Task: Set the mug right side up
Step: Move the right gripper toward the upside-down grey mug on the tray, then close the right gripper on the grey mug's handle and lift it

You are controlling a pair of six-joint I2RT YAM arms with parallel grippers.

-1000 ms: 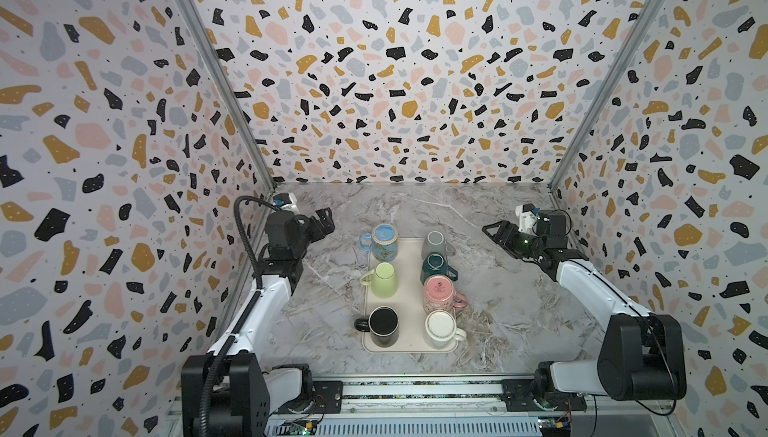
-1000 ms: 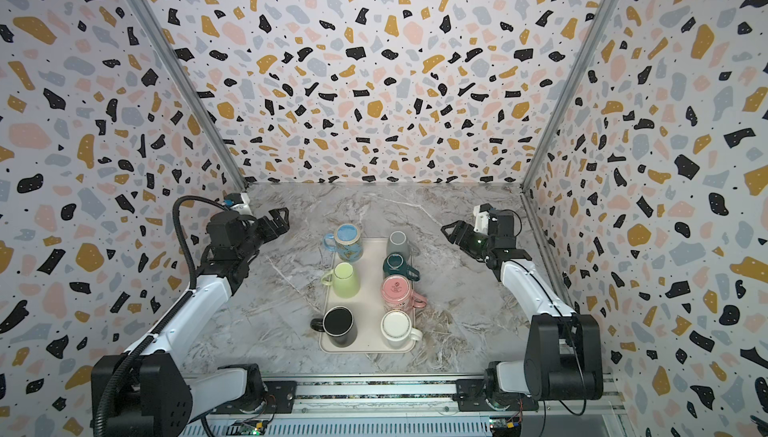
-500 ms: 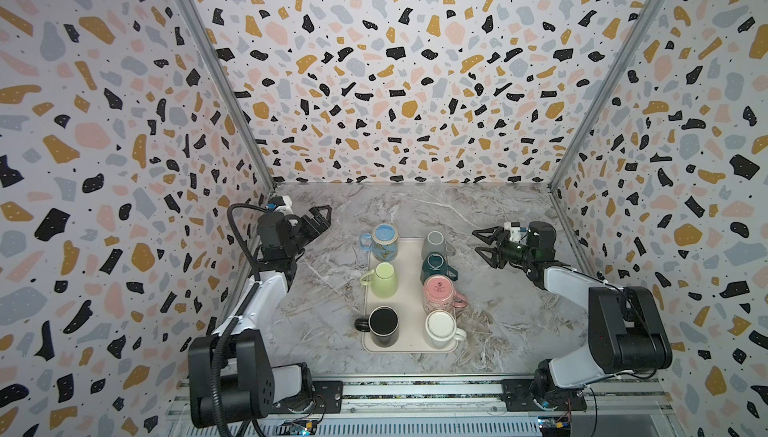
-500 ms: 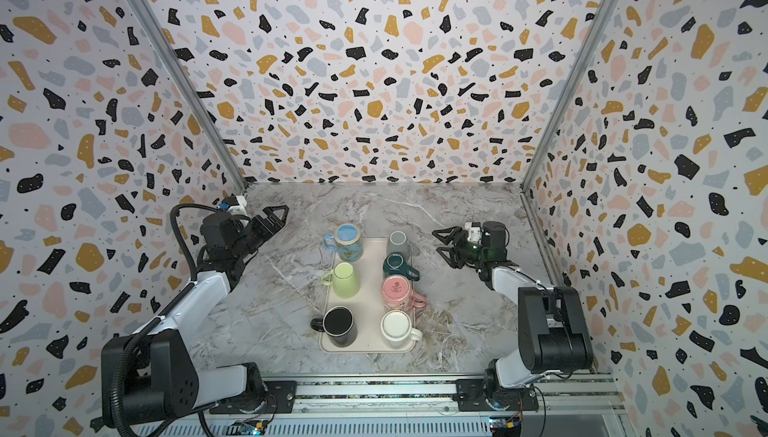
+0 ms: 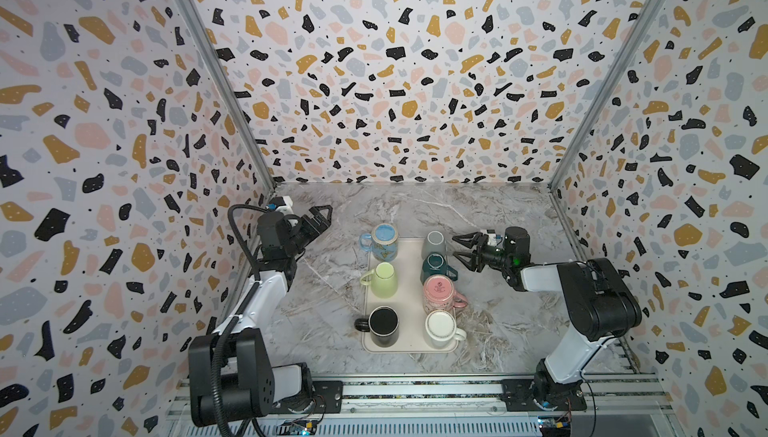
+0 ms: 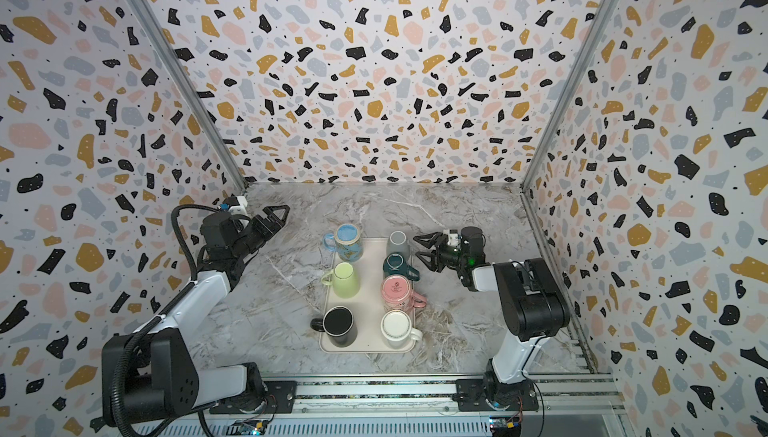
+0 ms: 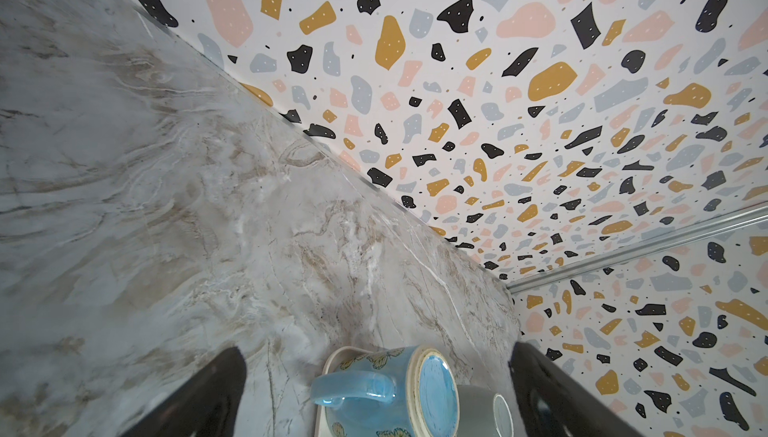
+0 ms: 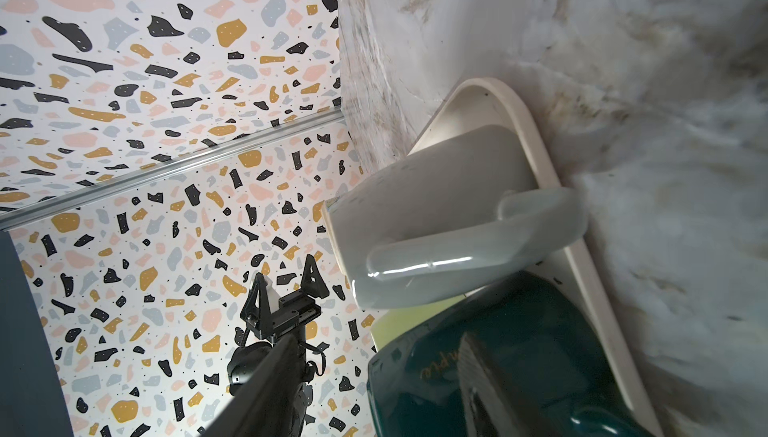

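- While its two fingers stand spread with nothing between them, the right claw [image 5: 454,245] hangs low just beside the far right corner of the tray [image 5: 409,289], pointing at that corner and touching no mug.
- One grey mug [image 5: 434,244] stands base up in that corner, nearest the claw. The right wrist view shows its handle turned toward the claw.
- One dark teal mug [image 5: 434,266] comes next along the tray's right side, base up and close against the grey one. I cannot tell whether they touch.
- Seven mugs in all stand on the one tray, four down its right side and three down its left.
- Further down the right side are one pink mug [image 5: 439,295], base up with a printed mark, and one white mug [image 5: 441,327] at the near right corner.
- Down the left side are one blue mug [image 5: 380,241] base up at the far left corner, one light green mug [image 5: 383,285] base up midway, and one black mug [image 5: 383,325] at the near left corner. I cannot tell whether the black one shows base or mouth.
- Second of the two, the left claw [image 5: 322,219] is also wide open and empty, raised over the table [image 5: 324,318] well off the tray's far left corner.
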